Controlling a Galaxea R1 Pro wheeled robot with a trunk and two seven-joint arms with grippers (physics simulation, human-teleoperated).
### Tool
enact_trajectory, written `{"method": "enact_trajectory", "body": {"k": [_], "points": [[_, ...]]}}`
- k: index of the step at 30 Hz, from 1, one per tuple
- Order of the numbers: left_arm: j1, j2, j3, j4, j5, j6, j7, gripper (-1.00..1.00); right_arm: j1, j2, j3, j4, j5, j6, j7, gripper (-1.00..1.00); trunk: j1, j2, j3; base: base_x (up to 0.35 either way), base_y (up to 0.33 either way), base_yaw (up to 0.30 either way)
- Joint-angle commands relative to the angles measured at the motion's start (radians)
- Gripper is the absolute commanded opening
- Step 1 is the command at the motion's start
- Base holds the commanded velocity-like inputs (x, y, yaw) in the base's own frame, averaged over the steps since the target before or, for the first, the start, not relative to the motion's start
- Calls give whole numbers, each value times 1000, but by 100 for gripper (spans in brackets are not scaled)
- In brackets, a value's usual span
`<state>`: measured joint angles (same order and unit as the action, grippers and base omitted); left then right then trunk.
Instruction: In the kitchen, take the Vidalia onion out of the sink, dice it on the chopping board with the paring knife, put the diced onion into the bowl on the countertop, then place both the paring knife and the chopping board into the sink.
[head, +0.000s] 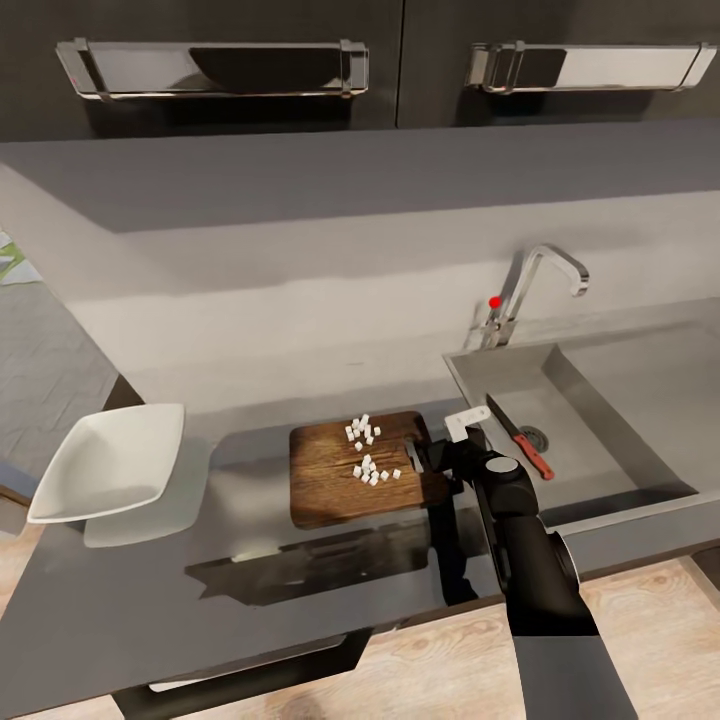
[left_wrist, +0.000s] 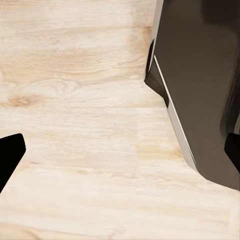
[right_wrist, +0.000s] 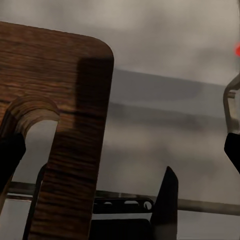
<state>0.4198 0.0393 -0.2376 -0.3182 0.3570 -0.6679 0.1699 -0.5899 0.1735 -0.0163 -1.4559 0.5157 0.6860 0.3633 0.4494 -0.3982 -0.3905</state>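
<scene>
The onion was already cut: small white cubes (head: 364, 452) lay scattered over the chopping board (head: 330, 480), which sat flat on the counter (head: 250, 600) between the bowl (head: 110, 470) and the sink (head: 600, 420). The paring knife (head: 530, 450) lay on the sink floor beside the drain, so that part looked finished. By my reckoning the dice had yet to go into the bowl, which stood bare inside at the counter's left end, and the board had yet to follow the knife into the basin.

The right end effector (head: 452, 452) sat at the board's handle end, next to the sink's edge. From the right wrist view the board's slotted corner (right_wrist: 65, 125) loomed close, with dark fingertips (right_wrist: 10, 155) at either margin, well apart, so it looked spread and holding nothing. The arm hid the board's near right edge. The left wrist view showed wood floor (left_wrist: 80, 125) and a dark cabinet side; its end effector's fingertips were cut off at the margins, apparently wide apart.
</scene>
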Motion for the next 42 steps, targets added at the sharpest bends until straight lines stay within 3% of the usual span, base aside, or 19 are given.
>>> {"method": "enact_trajectory", "body": {"k": [1,42], "points": [[0,1,-9,-2,4,-1,8,100,-1,1,-2,-1,10,3,9,100,1,-2,-2,0,0,0],[0,2,-9,-1,4,-1,8,100,-1,1,-2,-1,11,3,9,100,1,-2,-43,0,0,0]]}}
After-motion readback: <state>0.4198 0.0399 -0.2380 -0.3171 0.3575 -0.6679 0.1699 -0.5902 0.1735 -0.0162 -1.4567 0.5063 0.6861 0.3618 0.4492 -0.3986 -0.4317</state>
